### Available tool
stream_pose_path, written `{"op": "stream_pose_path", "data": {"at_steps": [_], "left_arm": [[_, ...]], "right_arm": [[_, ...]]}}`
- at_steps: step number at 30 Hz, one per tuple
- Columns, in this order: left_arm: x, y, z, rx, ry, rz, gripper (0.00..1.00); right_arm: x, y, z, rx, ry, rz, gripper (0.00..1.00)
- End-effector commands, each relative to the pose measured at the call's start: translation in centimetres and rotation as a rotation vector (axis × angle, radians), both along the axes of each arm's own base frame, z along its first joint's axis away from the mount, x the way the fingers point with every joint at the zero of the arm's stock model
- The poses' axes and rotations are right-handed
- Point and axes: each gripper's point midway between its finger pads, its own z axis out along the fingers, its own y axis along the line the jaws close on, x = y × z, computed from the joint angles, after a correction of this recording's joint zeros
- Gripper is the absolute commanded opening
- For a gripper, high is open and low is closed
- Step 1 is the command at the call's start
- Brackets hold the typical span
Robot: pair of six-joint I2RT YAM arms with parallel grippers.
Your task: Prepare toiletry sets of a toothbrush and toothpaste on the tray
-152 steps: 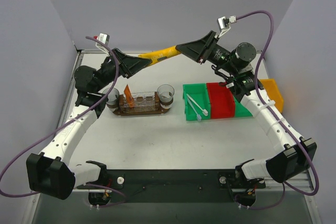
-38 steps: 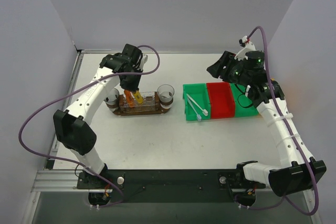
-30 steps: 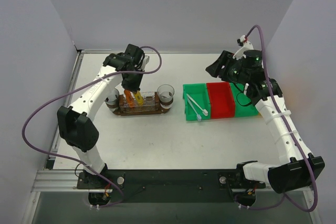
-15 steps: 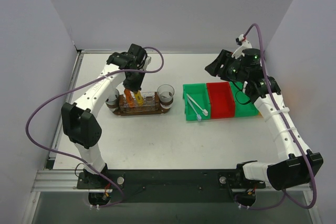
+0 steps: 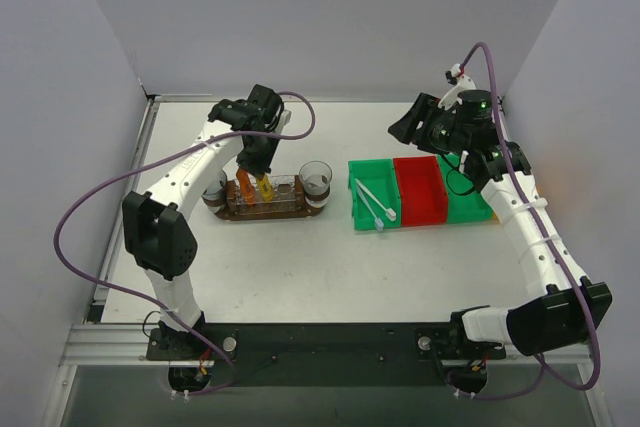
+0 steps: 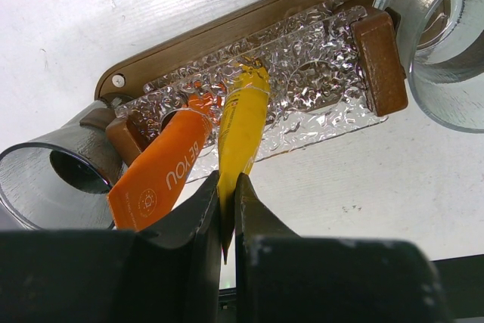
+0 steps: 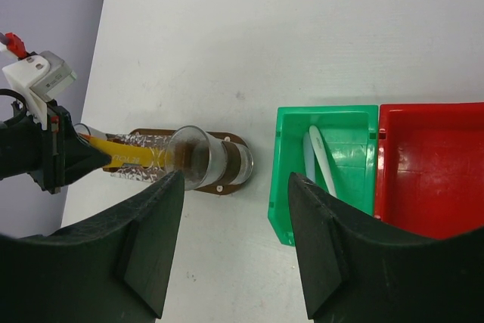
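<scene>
Overhead, the left gripper [image 5: 262, 171] hangs over the tray [image 5: 265, 217] at centre left. Left wrist: it pinches a yellow toothpaste tube [image 6: 240, 122] beside an orange tube [image 6: 162, 168]. Right wrist: the right gripper [image 7: 236, 187] stands spread, with toothbrushes [image 7: 318, 158] in the green bin [image 7: 277, 187] at right.

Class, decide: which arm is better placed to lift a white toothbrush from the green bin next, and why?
Right. The right pincer is open, empty and nearer the green bin holding the toothbrushes. The left pincer is shut on a yellow toothpaste tube at the tray, farther off.
</scene>
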Motion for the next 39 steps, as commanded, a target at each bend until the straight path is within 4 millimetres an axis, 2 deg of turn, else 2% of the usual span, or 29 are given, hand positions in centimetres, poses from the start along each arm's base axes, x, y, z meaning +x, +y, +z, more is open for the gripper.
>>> {"op": "stream_pose_path", "data": {"at_steps": [1, 10, 16, 24, 30, 39], "left_arm": [[0.7, 0.1, 1.6, 0.008, -0.041, -0.006, 0.08], [0.7, 0.1, 1.8, 0.005, -0.046, -0.001, 0.32], [0.8, 0.0, 2.0, -0.001, -0.052, 0.001, 0.38], [1.1, -0.4, 3.4, -0.035, -0.094, 0.000, 0.44], [1.4, -1.5, 6.0, -0.126, -0.178, -0.025, 0.50], [1.1, -2.0, 8.3, -0.187, -0.238, -0.036, 0.54]], "right_arm": [[0.5, 0.6, 2.4, 0.021, -0.065, 0.020, 0.52], [0.5, 0.6, 2.4, 0.024, -0.063, 0.023, 0.52], [0.4, 0.7, 2.4, 0.023, -0.063, 0.030, 0.52], [0.2, 0.7, 2.5, 0.020, -0.070, 0.034, 0.52], [-0.1, 0.7, 2.4, 0.009, -0.072, 0.047, 0.52], [-1.2, 1.1, 1.9, -0.047, -0.062, 0.086, 0.52]]}}
